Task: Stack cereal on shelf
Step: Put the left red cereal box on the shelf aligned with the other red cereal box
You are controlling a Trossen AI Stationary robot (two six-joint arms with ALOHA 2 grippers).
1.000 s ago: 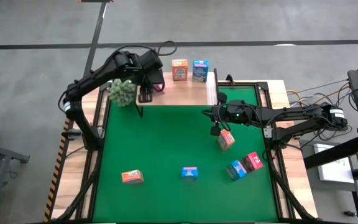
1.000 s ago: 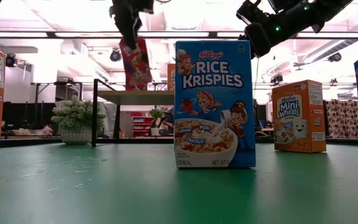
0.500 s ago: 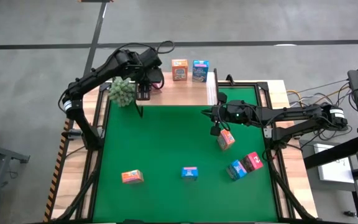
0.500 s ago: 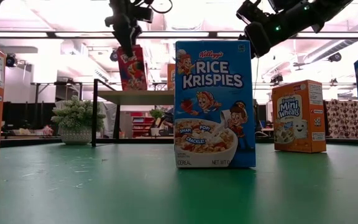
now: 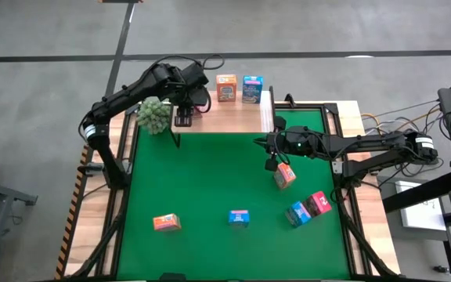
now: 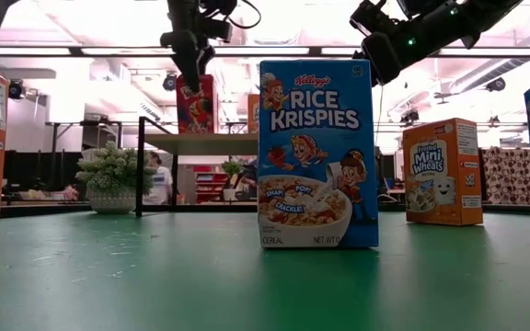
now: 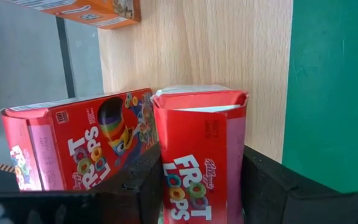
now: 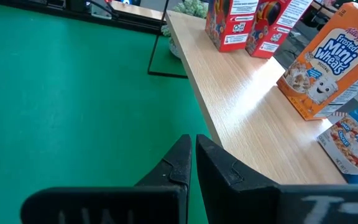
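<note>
The shelf (image 5: 233, 113), a light wood board on black legs, stands at the mat's far edge. On it are an orange box (image 5: 226, 88), a blue box (image 5: 252, 88) and a red Froot Loops box (image 7: 79, 143). My left gripper (image 5: 185, 106) is above the shelf's left part, opening around a second red box (image 7: 201, 155) right beside the first. My right gripper (image 5: 272, 147) hovers shut over the mat, just above and beyond an orange box (image 5: 284, 176). More boxes rest on the mat: orange (image 5: 166, 222), blue (image 5: 239, 218), blue (image 5: 297, 213), red (image 5: 319, 203). My left gripper is letting go of the red box between its two fingers (image 7: 263, 183), one on each of two opposite sides. It comes from above, pointing down, at the box's top end (image 6: 194, 81). The box is upright, and its lower end (image 6: 196, 131) meets the shelf board beside the other red box.
A small green plant (image 5: 153, 115) stands at the shelf's left end, close to my left arm. The green mat (image 5: 210, 180) has open room in its middle and left. In the low view a Rice Krispies box (image 6: 317, 152) and a Mini Wheats box (image 6: 442, 172) stand upright near the camera.
My left gripper has moved down over the shelf and slightly toward the table's far right. The red box, which hung tilted above the board, now stands upright with its lower end down at the shelf. My right arm has kept still.
</note>
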